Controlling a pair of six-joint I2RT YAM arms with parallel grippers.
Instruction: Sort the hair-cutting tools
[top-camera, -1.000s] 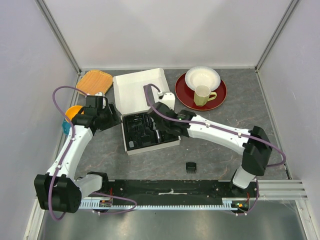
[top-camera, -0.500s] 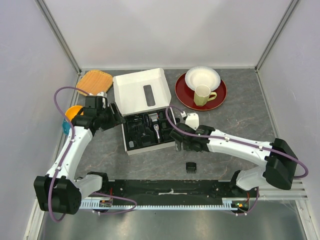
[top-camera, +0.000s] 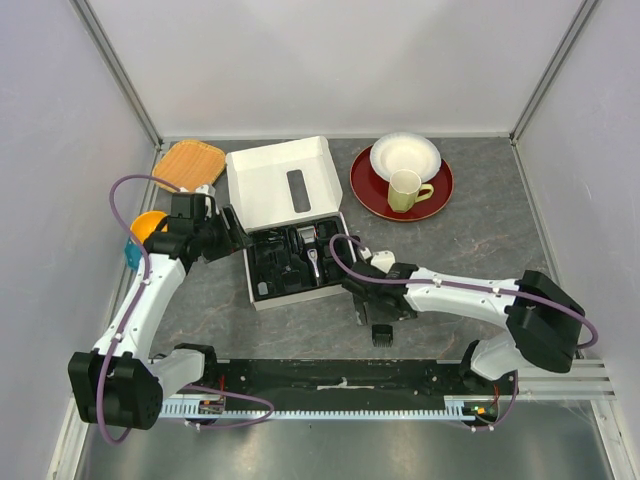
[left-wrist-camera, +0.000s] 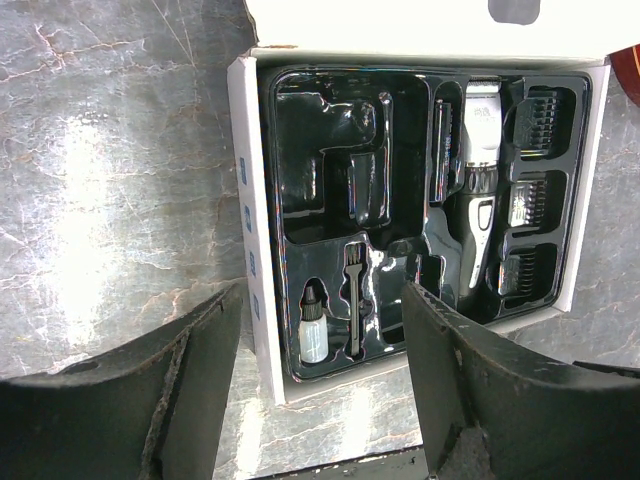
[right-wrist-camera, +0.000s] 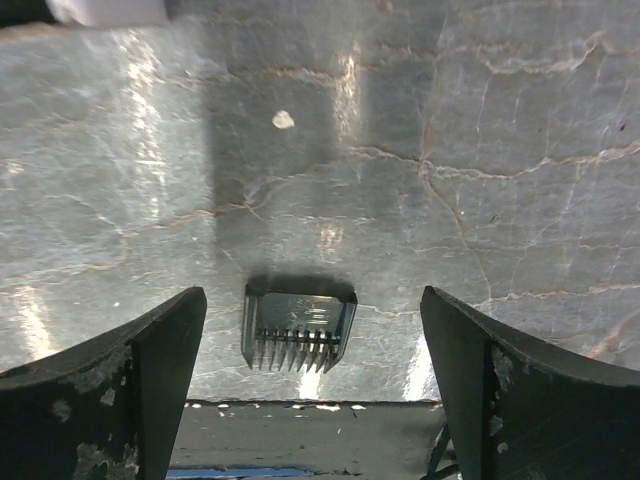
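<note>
Right gripper (top-camera: 373, 310) spread, above comb (right-wrist-camera: 299, 325) lying just near-side of box (left-wrist-camera: 249, 190). Left gripper (top-camera: 230, 230) spread, at box's left edge. Clipper (left-wrist-camera: 478, 190) inside box.

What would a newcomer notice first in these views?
The open white box at mid-table draws the eye, with the silver clipper lying in its black tray. Nearer the arms, one lone comb attachment lies on the table. The right gripper is poised over it with jaws open.
</note>
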